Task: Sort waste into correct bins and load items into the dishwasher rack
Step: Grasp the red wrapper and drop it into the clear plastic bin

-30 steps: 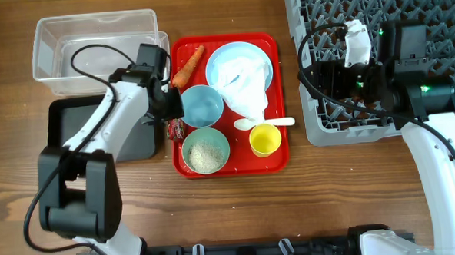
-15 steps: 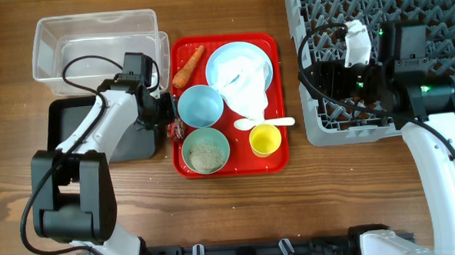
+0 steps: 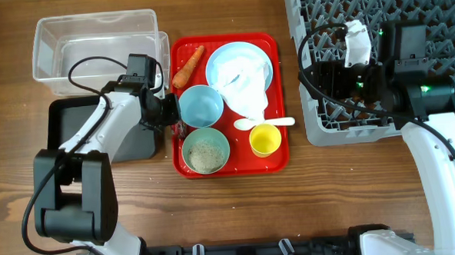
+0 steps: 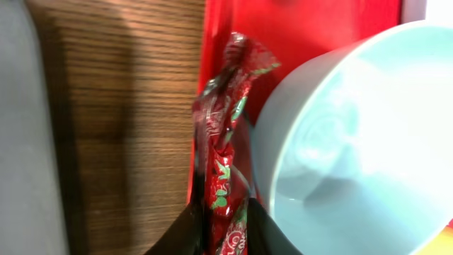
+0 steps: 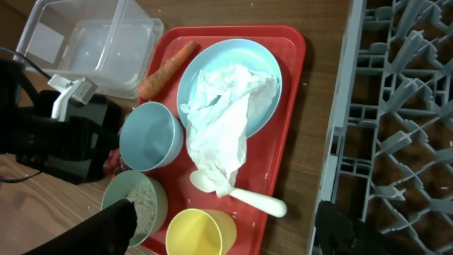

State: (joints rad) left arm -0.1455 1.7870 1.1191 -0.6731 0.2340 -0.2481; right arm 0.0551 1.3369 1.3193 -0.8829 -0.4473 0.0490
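Note:
My left gripper (image 3: pixel 172 117) is shut on the red crinkled wrapper (image 4: pixel 223 142) at the left edge of the red tray (image 3: pixel 278 152), beside the light-blue bowl (image 3: pixel 201 105). A white napkin (image 3: pixel 245 84) lies over the light-blue plate (image 3: pixel 259 53). The carrot (image 3: pixel 188 66) lies at the tray's far left. The pale-green bowl (image 3: pixel 187 148) holds rice. The yellow cup (image 3: pixel 265 139) and white spoon (image 3: pixel 273 122) sit on the tray. My right gripper (image 5: pixel 226 212) is open and empty, over the left edge of the grey rack (image 3: pixel 407 4). No brown lump shows.
The clear tub (image 3: pixel 93 41) stands at the back left, with the black tray (image 3: pixel 65 119) in front of it, under my left arm. The rack fills the back right. A few rice grains lie loose on the red tray.
My left gripper dipped slightly and closed on the wrapper. The right arm has not moved.

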